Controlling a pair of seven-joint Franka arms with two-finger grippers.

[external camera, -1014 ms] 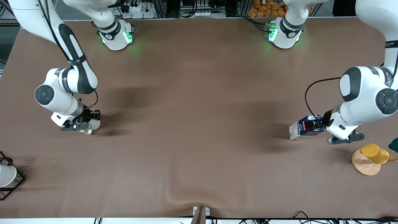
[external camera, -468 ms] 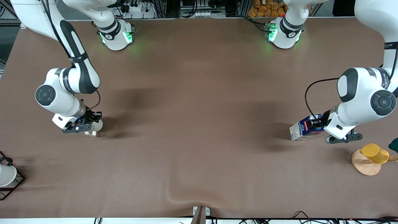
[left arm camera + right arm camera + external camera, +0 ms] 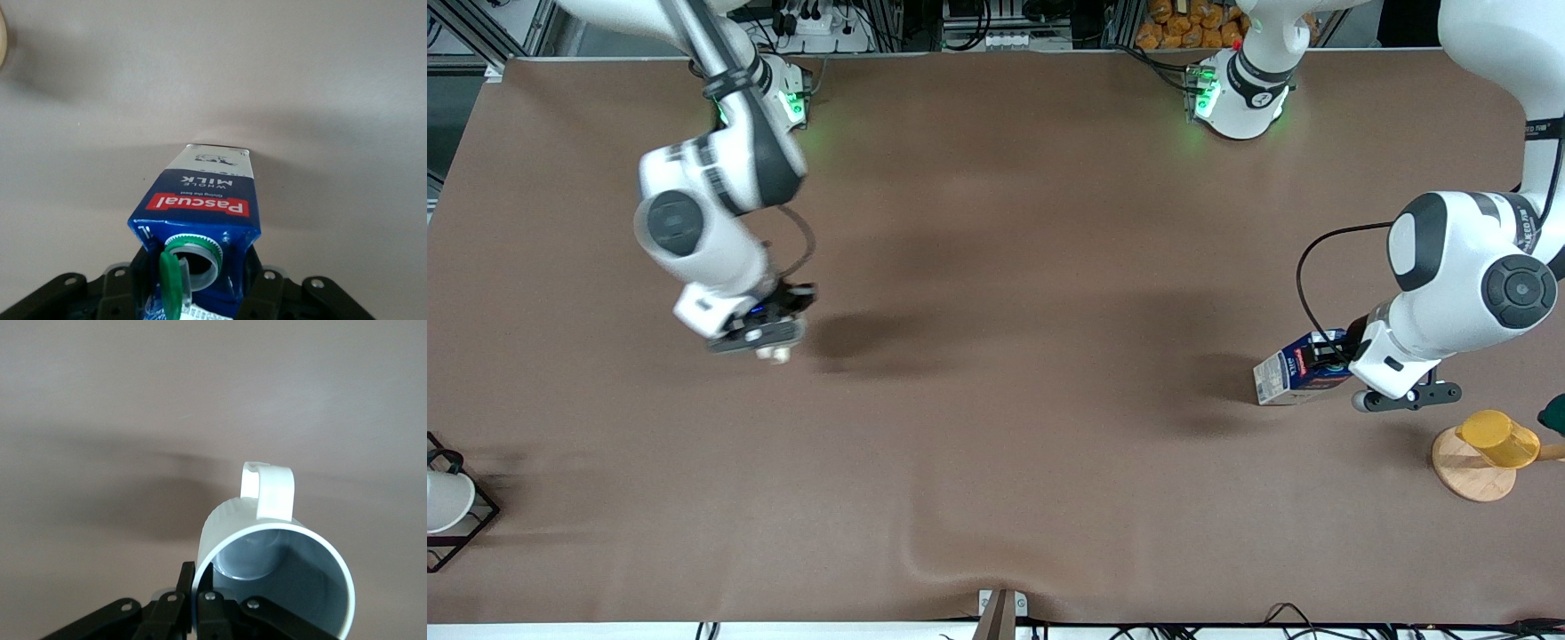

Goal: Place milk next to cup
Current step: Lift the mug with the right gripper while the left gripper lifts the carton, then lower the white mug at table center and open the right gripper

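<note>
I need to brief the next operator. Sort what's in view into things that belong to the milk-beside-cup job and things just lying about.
Belongs to the job:
- milk, held by the left gripper
- cup, rim gripped by the right gripper, carried over the table's right-arm side

Just lying about:
- yellow cup on a round wooden coaster
- white cup in a black wire frame

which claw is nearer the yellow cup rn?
Left. The left claw, shut on the milk, is just beside the yellow cup; the right claw holds the cup toward the table's right-arm end.
</note>
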